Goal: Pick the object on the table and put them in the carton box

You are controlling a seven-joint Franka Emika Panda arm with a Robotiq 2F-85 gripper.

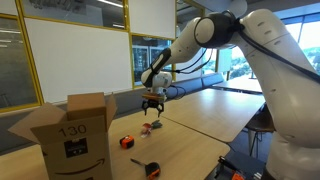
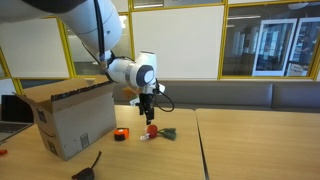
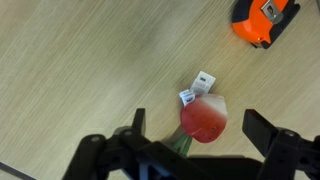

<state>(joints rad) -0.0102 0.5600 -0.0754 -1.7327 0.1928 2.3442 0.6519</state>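
Observation:
A red flower-like object (image 3: pixel 205 120) with white tags and a green stem lies on the wooden table. It also shows in both exterior views (image 1: pixel 148 126) (image 2: pixel 152 130). My gripper (image 3: pixel 194 130) is open and hangs straight above it, one finger on each side, not touching it. The gripper also shows in both exterior views (image 1: pixel 151 103) (image 2: pixel 147 108). An orange tape measure (image 3: pixel 262 20) lies close by on the table (image 1: pixel 126 142) (image 2: pixel 121 134). The open carton box (image 1: pixel 70 130) (image 2: pixel 65 115) stands beside these objects.
A black-handled tool (image 1: pixel 150 167) (image 2: pixel 88 168) lies near the table's front edge. A second table (image 1: pixel 215 105) adjoins this one. A laptop (image 2: pixel 12 110) sits beside the box. Glass walls stand at the back.

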